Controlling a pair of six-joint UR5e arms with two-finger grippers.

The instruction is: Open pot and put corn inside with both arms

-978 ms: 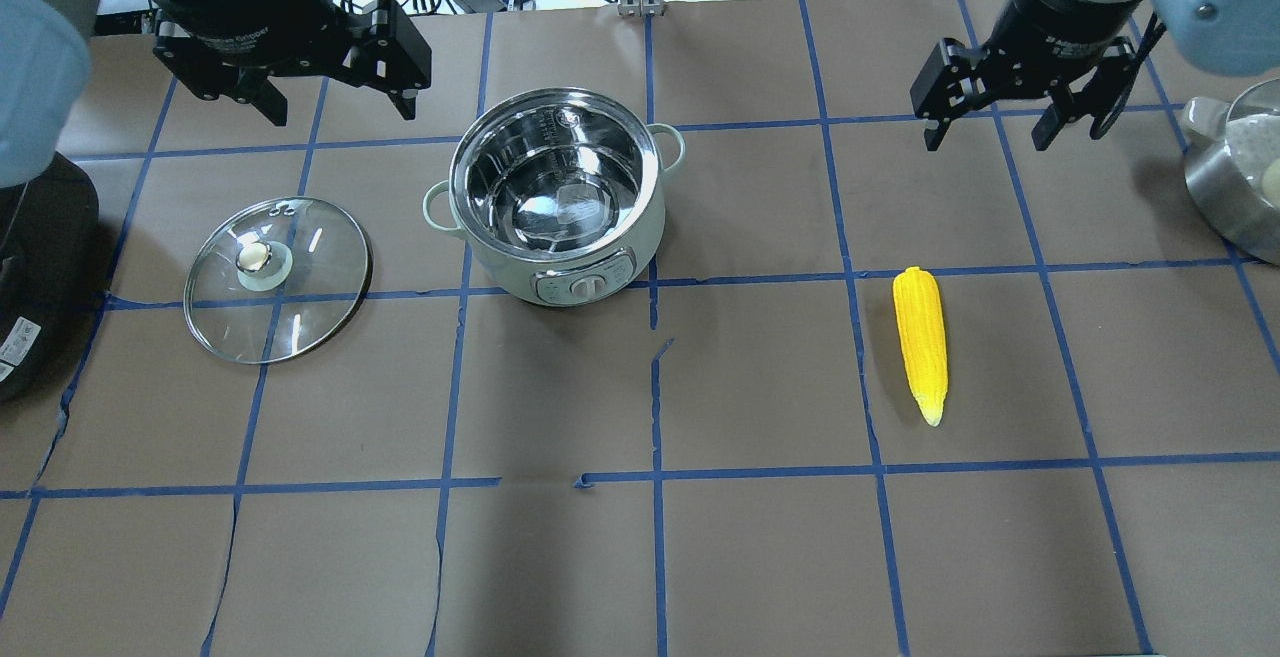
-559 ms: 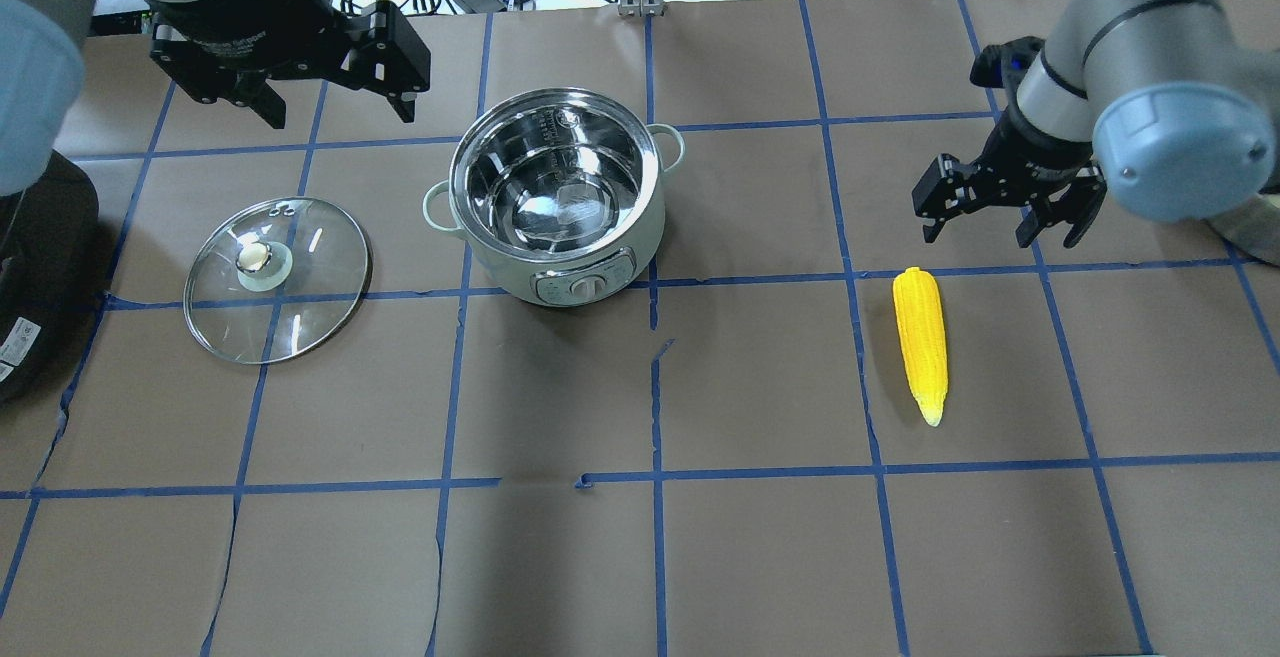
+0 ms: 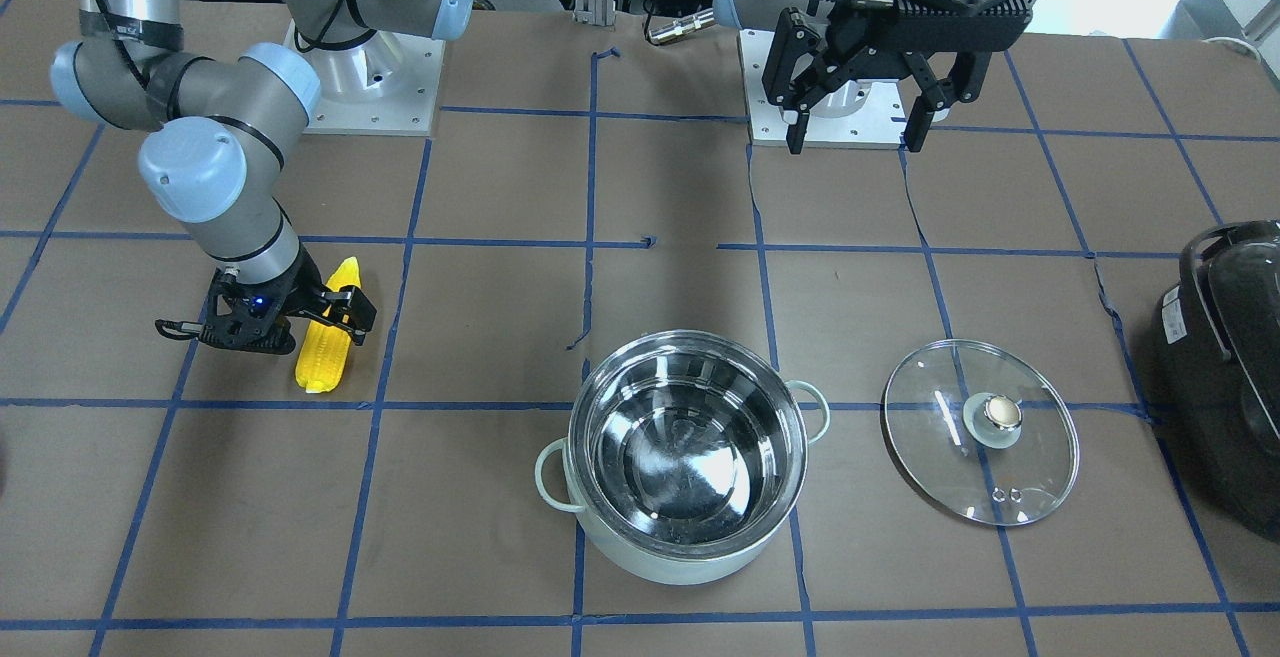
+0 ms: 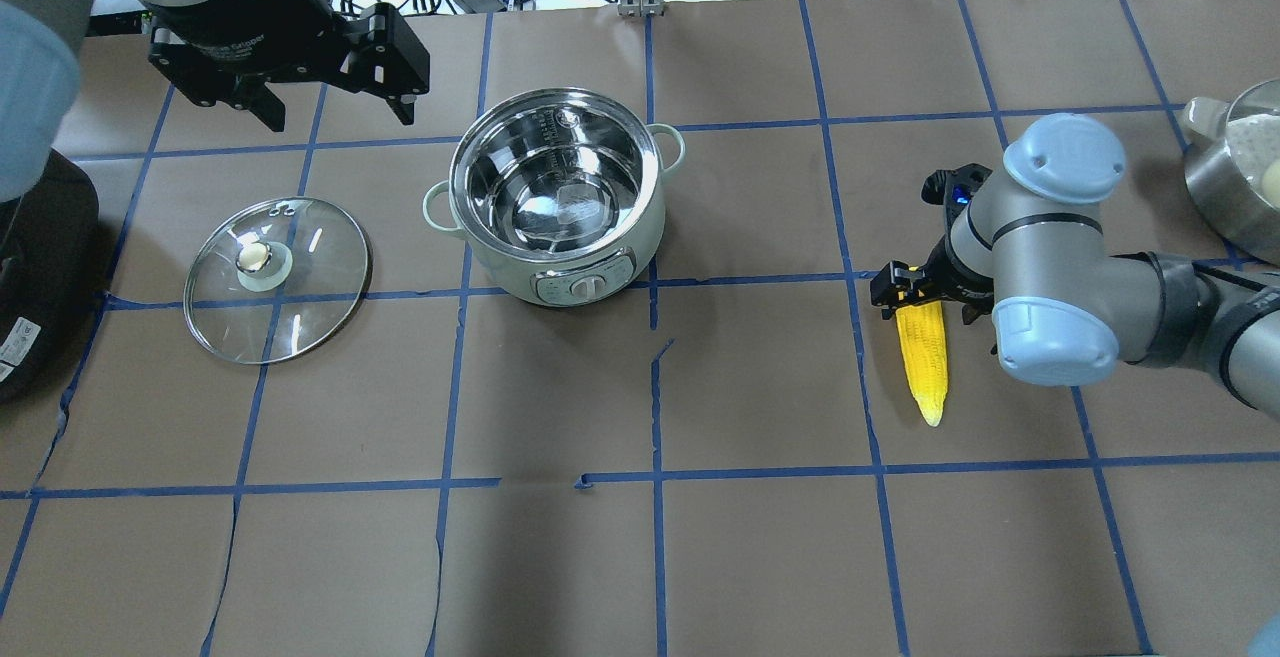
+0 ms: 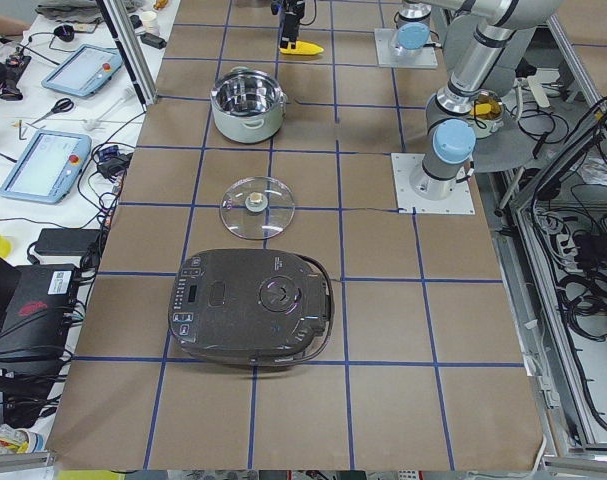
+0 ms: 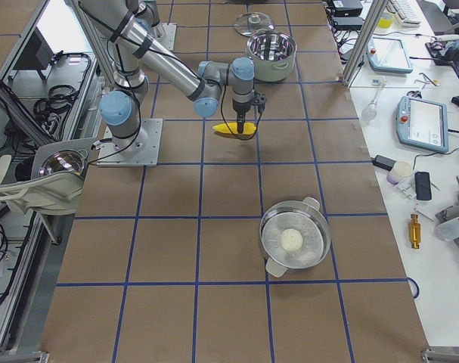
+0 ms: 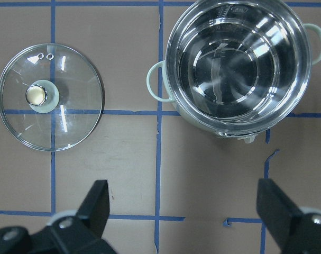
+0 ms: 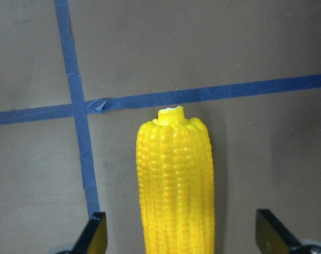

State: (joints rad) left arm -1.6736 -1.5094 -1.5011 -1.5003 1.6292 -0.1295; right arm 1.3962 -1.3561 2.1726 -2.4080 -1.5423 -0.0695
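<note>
The mint-green pot (image 4: 510,262) stands open with nothing in it, also in the front view (image 3: 690,562) and left wrist view (image 7: 168,69). Its glass lid (image 4: 310,297) lies flat on the table to the pot's left (image 3: 1030,457). The yellow corn (image 4: 927,372) lies on the table right of the pot (image 3: 322,367). My right gripper (image 4: 922,299) is open and low, its fingers on either side of the corn's thick end (image 8: 176,174), not closed on it. My left gripper (image 4: 335,112) (image 3: 855,142) is open and empty, high behind the lid and pot.
A large black appliance (image 4: 30,277) sits at the table's left edge (image 3: 1225,367). A steel steamer pot (image 4: 1235,177) with a white bun stands at the far right. Cables and tools lie beyond the table's back edge.
My right arm has swung forward and down from behind the corn; its open gripper now straddles the corn's thick end. The left gripper has hardly moved.
</note>
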